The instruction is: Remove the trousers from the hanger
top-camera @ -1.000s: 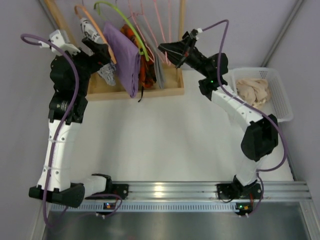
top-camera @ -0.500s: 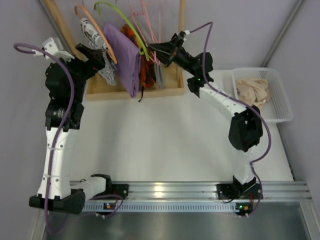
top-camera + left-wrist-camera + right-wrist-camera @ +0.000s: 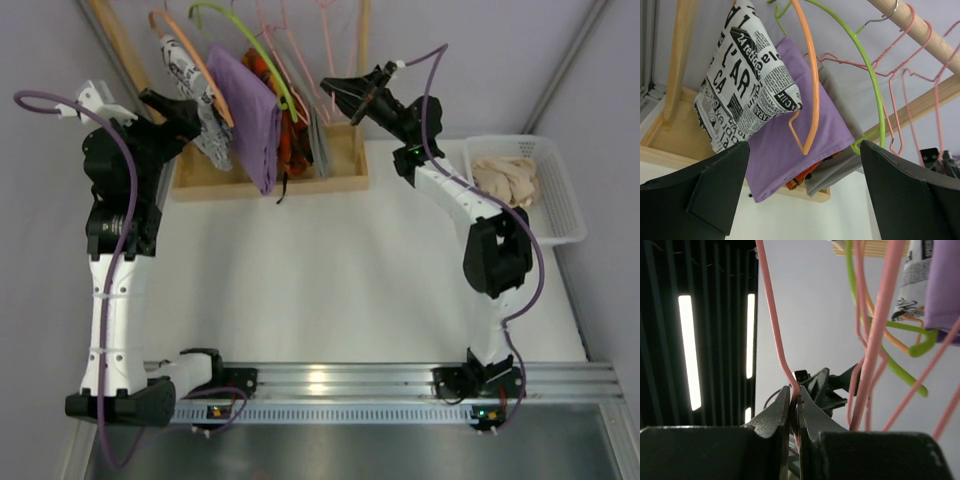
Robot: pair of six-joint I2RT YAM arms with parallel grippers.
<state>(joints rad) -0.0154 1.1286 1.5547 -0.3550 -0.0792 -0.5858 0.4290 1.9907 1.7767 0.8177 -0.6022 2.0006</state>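
Observation:
The beige trousers (image 3: 505, 178) lie crumpled in a white basket (image 3: 562, 195) at the right, off any hanger. My right gripper (image 3: 328, 90) is raised at the clothes rail and shut on the thin wire of a pale-pink hanger (image 3: 326, 50). The right wrist view shows that wire (image 3: 774, 325) pinched between the closed jaws of the right gripper (image 3: 795, 396). My left gripper (image 3: 188, 108) stands wide open beside the hanging garments with nothing in it; in the left wrist view its fingers (image 3: 710, 195) frame the clothes from below.
A wooden rack (image 3: 270, 185) holds a purple garment (image 3: 250, 115), a black-and-white printed garment (image 3: 205, 130), grey and orange cloth, a lime-green hanger (image 3: 250, 40), an orange hanger (image 3: 185, 45) and more pink wire hangers. White tabletop lies in front of the rack.
My right gripper swung left toward the hangers, then back a little to the right, still shut. The left arm drew slightly left, away from the garments, and stayed open.

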